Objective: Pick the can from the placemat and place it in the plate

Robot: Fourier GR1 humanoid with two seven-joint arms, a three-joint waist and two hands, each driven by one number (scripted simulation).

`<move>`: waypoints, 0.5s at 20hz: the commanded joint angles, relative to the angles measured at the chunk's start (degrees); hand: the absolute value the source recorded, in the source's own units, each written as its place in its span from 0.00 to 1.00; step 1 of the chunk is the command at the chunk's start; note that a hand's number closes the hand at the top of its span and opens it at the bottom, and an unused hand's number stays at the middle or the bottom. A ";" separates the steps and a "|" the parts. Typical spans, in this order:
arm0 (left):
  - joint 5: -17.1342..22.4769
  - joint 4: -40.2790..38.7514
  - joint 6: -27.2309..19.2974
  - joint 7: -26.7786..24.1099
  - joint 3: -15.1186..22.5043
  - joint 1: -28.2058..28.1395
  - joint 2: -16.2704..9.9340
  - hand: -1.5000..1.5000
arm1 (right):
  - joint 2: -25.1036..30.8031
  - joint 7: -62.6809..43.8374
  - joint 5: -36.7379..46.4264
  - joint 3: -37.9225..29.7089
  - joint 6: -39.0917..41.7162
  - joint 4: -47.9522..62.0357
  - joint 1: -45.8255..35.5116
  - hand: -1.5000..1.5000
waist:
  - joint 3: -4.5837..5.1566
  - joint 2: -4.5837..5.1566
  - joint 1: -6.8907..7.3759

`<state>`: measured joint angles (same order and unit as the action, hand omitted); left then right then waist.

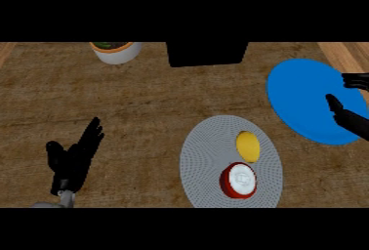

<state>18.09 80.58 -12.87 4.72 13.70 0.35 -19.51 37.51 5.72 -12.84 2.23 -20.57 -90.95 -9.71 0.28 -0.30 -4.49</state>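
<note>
A red can with a white top (238,180) stands on the round grey placemat (205,156), near its lower right part. Beside it on the mat lies a yellow lemon-like object (248,146). The blue plate (306,97) lies at the right, above and to the right of the mat. My right hand (348,117) is at the right edge, over the plate's right rim, fingers spread and open, holding nothing. Resting at the lower left, well away from the can, is my left hand (74,158), open with its fingers up.
A white pot with a plant (115,51) stands at the back left. A black box (207,53) sits at the back centre. Wooden strips (346,53) border the brown counter at the back corners.
</note>
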 commanded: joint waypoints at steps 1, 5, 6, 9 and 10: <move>1.53 0.38 -0.36 1.12 1.41 -4.26 2.92 0.50 | -5.49 1.88 1.86 -3.03 -11.20 -7.37 11.17 0.00 | -0.25 -0.59 0.72; 2.19 2.05 1.47 4.14 -0.75 -2.41 0.63 0.50 | -4.87 3.54 3.34 -3.92 -9.45 -21.35 25.62 0.00 | -0.25 -0.08 2.91; -0.70 0.06 -0.40 3.54 2.58 -1.04 4.67 0.50 | -4.40 1.35 4.03 -4.54 -9.17 -22.88 25.28 0.00 | -0.24 0.09 3.30; -0.78 2.49 -0.37 5.27 1.64 -1.17 3.01 0.50 | 0.40 -2.84 5.24 -5.54 -5.02 -26.98 31.40 0.00 | -0.23 0.09 3.34; 1.08 2.55 0.69 4.13 1.29 -2.89 3.43 0.50 | 3.23 -6.16 9.71 -1.09 -5.06 -27.83 31.49 0.00 | -0.12 0.09 3.47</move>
<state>18.60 82.73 -12.45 7.43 14.36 -1.49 -16.97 36.26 5.12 -8.21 -1.53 -26.84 -113.27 16.45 0.00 -0.40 -1.74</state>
